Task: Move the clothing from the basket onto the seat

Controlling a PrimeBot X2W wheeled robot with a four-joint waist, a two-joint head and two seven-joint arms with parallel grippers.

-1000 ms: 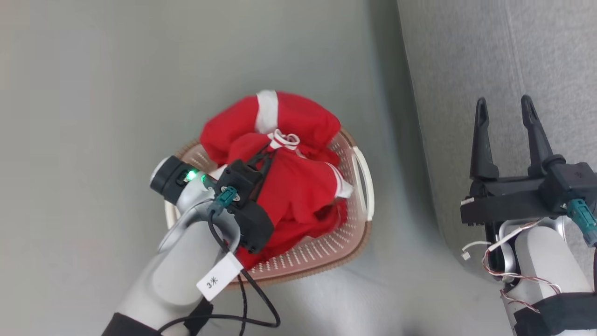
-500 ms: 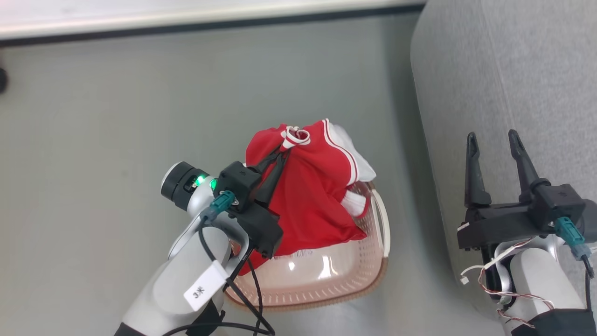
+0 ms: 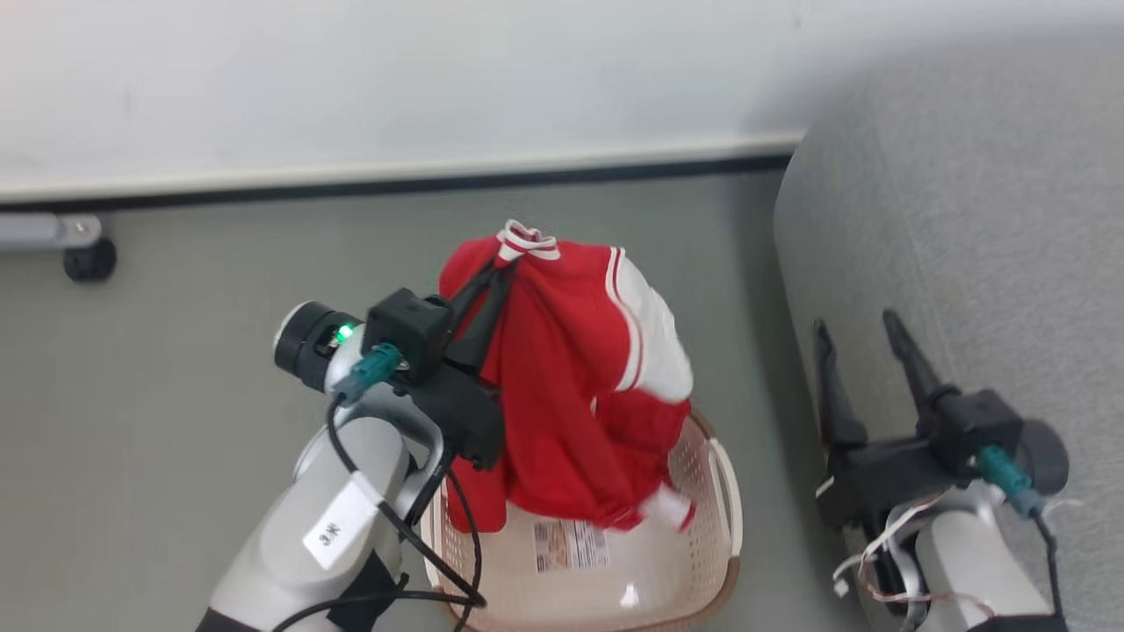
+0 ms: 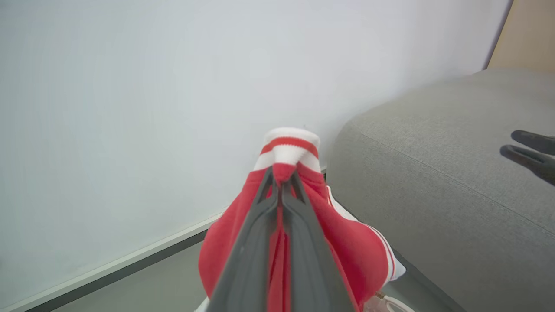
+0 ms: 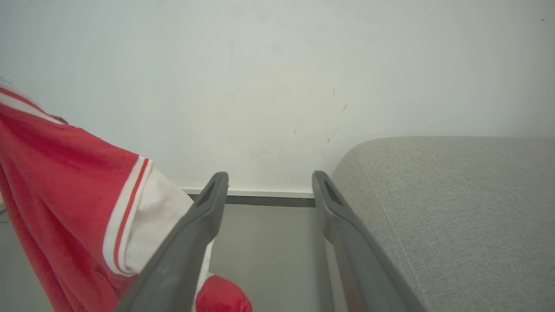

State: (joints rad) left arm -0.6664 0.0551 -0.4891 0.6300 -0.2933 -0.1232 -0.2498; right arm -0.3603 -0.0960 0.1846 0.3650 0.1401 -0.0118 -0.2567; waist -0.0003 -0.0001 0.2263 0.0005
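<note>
One grey seat (image 3: 966,263) at R. Basket (image 3: 722,491) on floor (image 3: 219,369) just beside it. Clothing (image 3: 562,377) hangs over basket, striped collar clamped btwn closed fingers of L gripper (image 3: 502,272). R gripper (image 3: 856,323): fingers apart, holding nothing, in front of seat.

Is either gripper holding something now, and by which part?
The left gripper is shut on the clothing, pinching the red cloth just under its white-and-red striped trim. The right gripper is open, holding nothing.
</note>
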